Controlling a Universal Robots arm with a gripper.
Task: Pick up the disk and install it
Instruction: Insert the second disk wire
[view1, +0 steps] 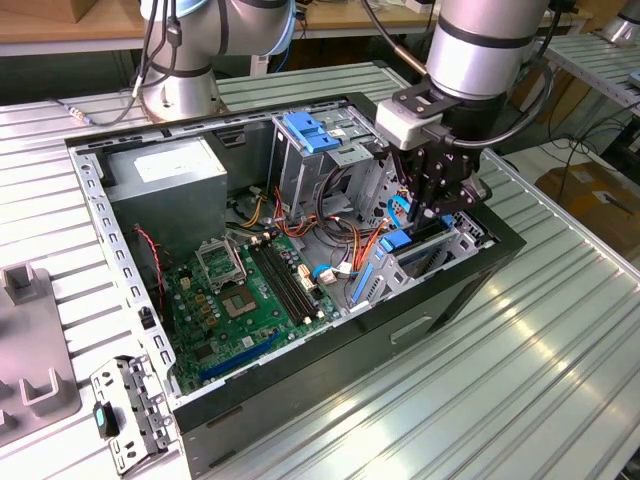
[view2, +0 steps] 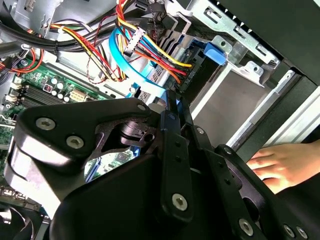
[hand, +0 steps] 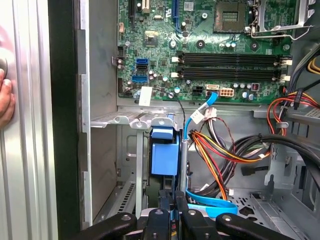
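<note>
— Where's the flat black hard drive in its bright blue plastic rails (hand: 164, 156)?

— Standing on edge in the grey metal drive cage (hand: 131, 121) at the open black computer case's (view1: 497, 262) front corner. My fingers (hand: 170, 202) pinch its top edge, steadying it in the slot.

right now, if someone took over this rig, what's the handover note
Gripper: down inside the open computer case, at the drive bay on the exterior view's right; its fingers look closed on the disk.
Disk: blue-railed, standing on edge in the bay slot beside the orange and yellow cables.
Done: disk picked up and brought into the bay.
Left: whether it is fully seated cannot be told; the gripper has not let go.
Note: a person's hand rests on the ribbed metal table beside the case.
</note>
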